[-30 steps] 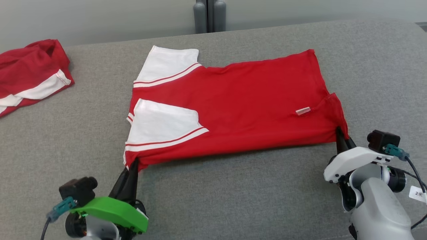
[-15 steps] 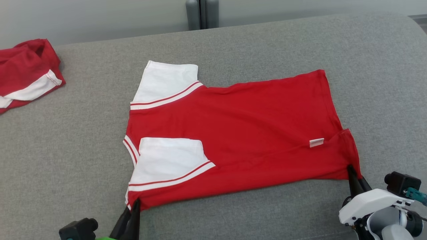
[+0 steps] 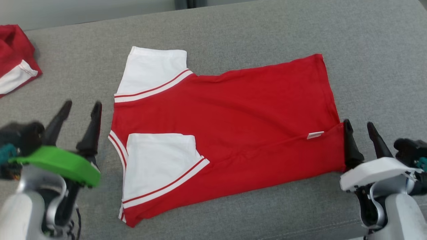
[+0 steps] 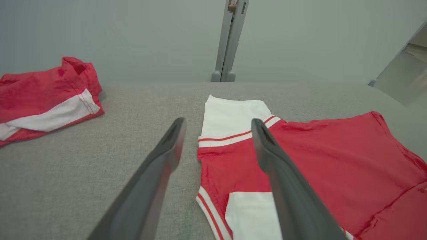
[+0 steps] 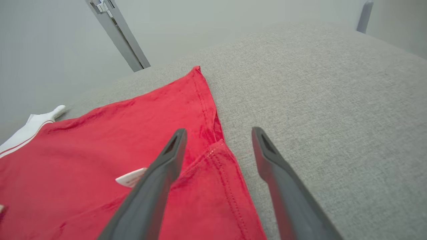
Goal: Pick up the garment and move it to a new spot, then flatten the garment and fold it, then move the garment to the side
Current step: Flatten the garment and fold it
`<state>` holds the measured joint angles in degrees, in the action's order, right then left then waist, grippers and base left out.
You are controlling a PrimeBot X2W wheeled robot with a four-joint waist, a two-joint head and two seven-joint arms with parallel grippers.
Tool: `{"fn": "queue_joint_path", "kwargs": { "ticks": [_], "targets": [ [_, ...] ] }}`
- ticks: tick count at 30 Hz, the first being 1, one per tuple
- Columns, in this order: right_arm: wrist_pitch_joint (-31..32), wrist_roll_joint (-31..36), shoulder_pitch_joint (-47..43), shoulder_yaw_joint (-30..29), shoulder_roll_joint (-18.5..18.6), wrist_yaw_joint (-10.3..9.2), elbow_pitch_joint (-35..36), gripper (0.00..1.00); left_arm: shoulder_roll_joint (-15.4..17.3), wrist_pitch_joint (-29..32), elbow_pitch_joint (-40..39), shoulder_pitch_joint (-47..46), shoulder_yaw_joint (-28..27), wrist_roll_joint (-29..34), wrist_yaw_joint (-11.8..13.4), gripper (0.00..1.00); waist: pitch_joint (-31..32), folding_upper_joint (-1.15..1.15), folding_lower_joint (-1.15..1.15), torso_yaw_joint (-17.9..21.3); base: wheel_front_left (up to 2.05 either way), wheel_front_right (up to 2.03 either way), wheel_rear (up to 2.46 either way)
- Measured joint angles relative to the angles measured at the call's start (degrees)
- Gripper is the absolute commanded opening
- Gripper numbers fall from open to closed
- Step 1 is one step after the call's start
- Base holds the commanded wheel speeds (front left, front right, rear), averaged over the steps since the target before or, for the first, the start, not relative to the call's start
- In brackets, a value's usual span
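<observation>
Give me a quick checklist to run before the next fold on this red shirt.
1. The left jaws are open, holding nothing: ok.
2. The right jaws are open: ok.
3. The inner finger of the right jaws clear of the shirt hem: cannot tell.
4. The near sleeve folded onto the body: ok.
5. The far sleeve tucked in: not ok, it sticks out.
6. The other red garment lies apart from the shirt: ok.
</observation>
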<state>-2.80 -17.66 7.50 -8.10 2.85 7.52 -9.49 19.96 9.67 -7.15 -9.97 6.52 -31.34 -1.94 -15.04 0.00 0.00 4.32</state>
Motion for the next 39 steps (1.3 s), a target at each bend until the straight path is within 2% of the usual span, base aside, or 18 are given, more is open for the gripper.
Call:
{"fn": "queue_joint_path", "kwargs": {
  "ticks": [6,14,18,24,32,33,34,36,37,39],
  "targets": [
    [1.7,1.6,7.7,5.4,0.0,0.01,2.5,1.00,5.1,11.0,7.5,-20.1,4.5,1.9,-3.2,1.00,-4.3,0.00,0.00,1.1,0.00,0.00,0.00],
    [1.7,3.6,17.1,11.4,0.0,0.01,1.8,1.00,5.8,22.6,22.5,-39.9,9.0,0.3,-4.7,1.00,-11.8,0.00,0.01,2.9,0.00,0.00,0.00],
    [1.2,4.0,20.2,13.1,0.0,0.01,0.7,1.00,6.5,26.3,28.0,-44.0,11.6,0.3,-5.1,1.00,-15.1,0.00,0.01,4.3,0.00,0.00,0.00],
    [0.4,4.3,23.3,15.0,0.0,0.01,-0.3,1.00,7.6,29.2,33.2,-47.5,11.6,-1.0,-5.2,1.00,-18.2,0.00,0.01,7.6,0.00,0.00,0.00],
    [0.5,5.6,24.8,15.2,0.0,0.01,-0.6,1.00,9.2,30.7,35.2,-49.2,10.6,-2.3,-5.1,1.00,-20.6,0.00,0.01,11.2,0.00,0.00,0.00],
    [0.8,6.0,25.1,15.2,0.0,0.01,-0.6,1.00,9.2,30.9,35.2,-49.2,10.5,-2.7,-5.1,0.84,-20.8,0.00,0.00,11.5,0.00,0.00,0.00],
    [1.2,6.5,25.6,15.3,0.0,0.01,-0.7,1.00,9.1,31.0,35.2,-49.4,10.6,-3.3,-5.1,0.47,-20.9,0.00,0.01,11.7,0.00,0.00,0.00],
    [2.0,7.4,26.9,15.4,0.1,0.01,-1.4,1.00,8.8,31.0,34.9,-49.5,11.0,-3.8,-5.1,0.09,-21.0,0.00,0.01,11.7,0.00,0.00,0.00],
    [2.5,7.9,27.8,15.5,0.3,0.01,-2.0,1.00,8.6,31.0,34.8,-49.5,11.4,-3.9,-5.1,0.00,-21.0,0.00,0.01,11.5,0.00,0.00,0.00],
    [3.6,8.7,29.8,15.4,1.1,0.01,-3.5,1.00,7.9,31.0,34.2,-49.5,12.3,-4.3,-5.1,0.00,-20.8,0.00,0.01,11.2,0.00,0.00,0.00]
  ]
}}
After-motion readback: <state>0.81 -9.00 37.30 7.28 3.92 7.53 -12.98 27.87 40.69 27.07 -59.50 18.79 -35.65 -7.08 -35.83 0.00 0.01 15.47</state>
